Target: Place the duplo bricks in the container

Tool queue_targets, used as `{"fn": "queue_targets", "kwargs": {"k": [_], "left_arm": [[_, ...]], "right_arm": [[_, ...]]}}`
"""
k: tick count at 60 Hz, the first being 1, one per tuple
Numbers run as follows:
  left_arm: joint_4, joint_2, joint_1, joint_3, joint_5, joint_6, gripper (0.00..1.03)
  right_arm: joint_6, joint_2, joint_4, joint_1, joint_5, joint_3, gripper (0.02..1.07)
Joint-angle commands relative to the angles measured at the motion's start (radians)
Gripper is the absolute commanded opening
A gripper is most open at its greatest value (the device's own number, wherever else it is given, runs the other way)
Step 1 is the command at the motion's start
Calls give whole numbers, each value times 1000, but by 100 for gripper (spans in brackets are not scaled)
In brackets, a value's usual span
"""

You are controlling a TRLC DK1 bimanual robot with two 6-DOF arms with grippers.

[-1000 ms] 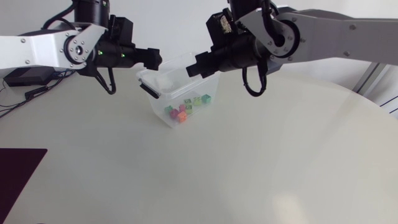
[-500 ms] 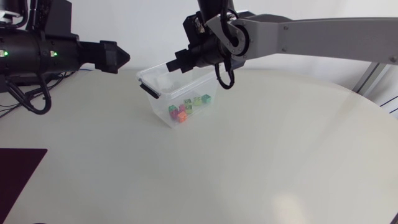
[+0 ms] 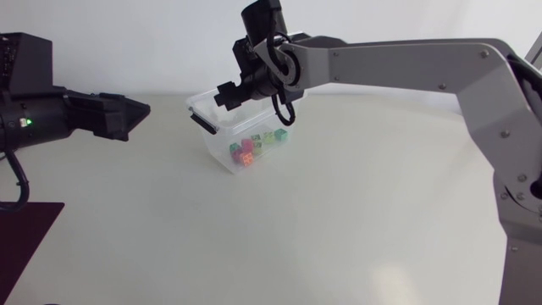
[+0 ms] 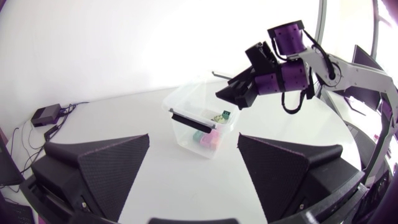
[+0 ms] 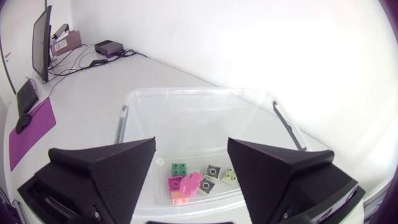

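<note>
Right gripper point(image 5: 191, 149): matte black, broad wedge fingers spread wide with nothing between them; hangs just above the open box, pointing down into it.
Left gripper point(image 4: 194, 140): spread wide and empty too; well apart from the box, facing it across the desk.
Container: clear plastic container point(image 5: 199, 92) with dark side handles, no lid on, upright under the right gripper.
Bricks: small hard-plastic duplo bricks point(image 5: 186, 182) in green, pink, orange and pale grey-green, strung along one long side of the container floor, several touching.
Desk: white round desk point(image 3: 339, 220); no loose brick to be seen on it (the arms may hide a patch).
Progress: probably done or nearly so, judging by every visible brick lying inside.
Handling, bricks: likely light, stiff, smooth-sided and not fragile; best pinched across two flat opposite walls, not over the studs, where wedge fingers could slip.
Handling, container: thin-walled and light by the look of it, so apt to slide or tip if nudged at the rim.
</note>
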Motion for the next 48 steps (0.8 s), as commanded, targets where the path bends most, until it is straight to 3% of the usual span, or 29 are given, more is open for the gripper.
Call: {"fn": "queue_targets", "kwargs": {"k": [1,28,48], "left_arm": [[4,-48,19,-48,-4,20,100],[114,-283,136,-291,-4,66,100],[238,-389,265,-454,-4,125,100]], "right_arm": [[23,-53,-2,-3,15,-31,103],[-7,-612,161,-178,65,-634,103],[-79,-966,248,-305,93,-1008,103]]}}
